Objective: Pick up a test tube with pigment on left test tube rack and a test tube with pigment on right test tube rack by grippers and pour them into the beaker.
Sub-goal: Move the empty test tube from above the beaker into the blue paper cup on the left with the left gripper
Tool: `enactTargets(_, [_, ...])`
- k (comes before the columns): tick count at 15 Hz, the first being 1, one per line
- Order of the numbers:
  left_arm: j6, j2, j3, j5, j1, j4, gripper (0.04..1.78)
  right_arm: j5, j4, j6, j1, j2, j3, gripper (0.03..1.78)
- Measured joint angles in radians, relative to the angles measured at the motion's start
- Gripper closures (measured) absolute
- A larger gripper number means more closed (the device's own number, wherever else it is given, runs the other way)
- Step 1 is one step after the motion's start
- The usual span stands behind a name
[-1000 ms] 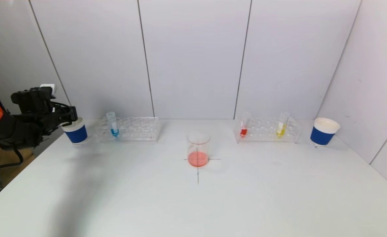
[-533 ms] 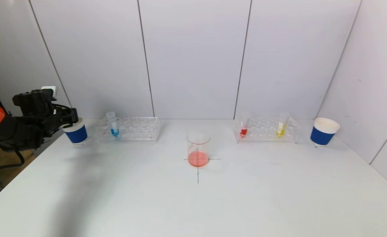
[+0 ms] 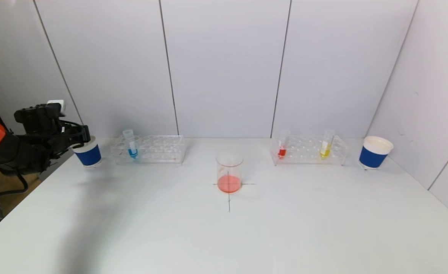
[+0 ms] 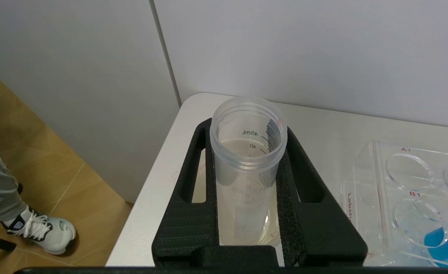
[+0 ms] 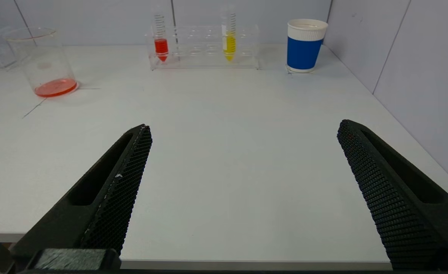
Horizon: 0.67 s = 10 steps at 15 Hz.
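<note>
Left hand [image 4: 246, 198] clamped on an empty clear test tube [image 4: 247, 152] above the left blue paper cup [image 3: 88, 153], beaker [image 3: 229, 172] mid-bench with red liquid, right hand [image 5: 243, 190] gaping wide, holding nothing.

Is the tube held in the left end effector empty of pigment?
Yes: the tube clamped in the left end effector looks clear, with no coloured liquid inside.
</note>
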Motion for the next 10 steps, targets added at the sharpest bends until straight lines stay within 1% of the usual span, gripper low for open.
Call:
enactTargets(2, [0.005, 0.0, 0.0, 0.0, 0.002, -0.009, 1.31, -0.001, 0.0, 0.0, 0.0, 0.0, 0.0, 0.04])
enactTargets(4, [0.006, 0.0, 0.001, 0.0, 0.003, -0.01, 1.17, 0.0, 0.0, 0.0, 0.0, 0.0, 0.0, 0.04])
enactTargets(5, [0.006, -0.001, 0.002, 0.0, 0.004, -0.01, 1.06, 0.0, 0.0, 0.0, 0.0, 0.0, 0.0, 0.04])
enactTargets(8, [0.006, -0.002, 0.003, 0.0, 0.004, -0.011, 0.56, 0.0, 0.0, 0.0, 0.0, 0.0, 0.0, 0.04])
enactTargets(10, [0.006, -0.004, 0.005, 0.0, 0.004, -0.013, 0.3, 0.0, 0.0, 0.0, 0.0, 0.0, 0.0, 0.04])
